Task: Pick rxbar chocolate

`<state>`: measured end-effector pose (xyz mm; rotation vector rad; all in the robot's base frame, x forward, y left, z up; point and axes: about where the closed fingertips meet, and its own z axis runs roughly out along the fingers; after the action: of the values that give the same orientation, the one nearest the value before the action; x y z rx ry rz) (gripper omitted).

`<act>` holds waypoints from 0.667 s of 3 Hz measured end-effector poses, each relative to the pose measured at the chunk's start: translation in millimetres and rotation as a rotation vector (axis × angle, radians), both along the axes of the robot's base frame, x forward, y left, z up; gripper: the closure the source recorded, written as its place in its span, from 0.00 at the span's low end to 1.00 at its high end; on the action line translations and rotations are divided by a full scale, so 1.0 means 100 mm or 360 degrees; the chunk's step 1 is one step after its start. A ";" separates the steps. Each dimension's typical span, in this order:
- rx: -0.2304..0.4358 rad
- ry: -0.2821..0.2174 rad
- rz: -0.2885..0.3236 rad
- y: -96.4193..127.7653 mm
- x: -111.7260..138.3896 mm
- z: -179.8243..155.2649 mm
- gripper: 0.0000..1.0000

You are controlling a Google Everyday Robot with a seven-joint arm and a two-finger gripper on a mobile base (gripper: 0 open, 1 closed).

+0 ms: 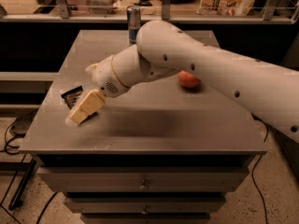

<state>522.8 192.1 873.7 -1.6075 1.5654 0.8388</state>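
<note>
The rxbar chocolate point(72, 97) is a flat dark bar with white lettering, lying near the left edge of the grey table point(154, 125). Only its far end shows; the rest is hidden behind my gripper. My gripper point(80, 114), cream-coloured, hangs from the white arm and sits right over the bar's near end, pointing down and to the left.
A red apple point(188, 80) lies at the table's middle right, partly behind my arm. A blue-silver drink can point(134, 17) stands at the table's back edge. Drawers run below the table front. Cables lie on the floor at the left.
</note>
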 end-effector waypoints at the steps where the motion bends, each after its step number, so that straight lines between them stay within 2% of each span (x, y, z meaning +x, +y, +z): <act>1: 0.0003 -0.0029 0.0006 0.16 0.09 -0.15 0.00; 2: -0.0013 -0.0030 -0.0041 0.19 0.17 -0.29 0.00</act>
<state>539.9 210.9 844.3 -1.5932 1.5754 0.8023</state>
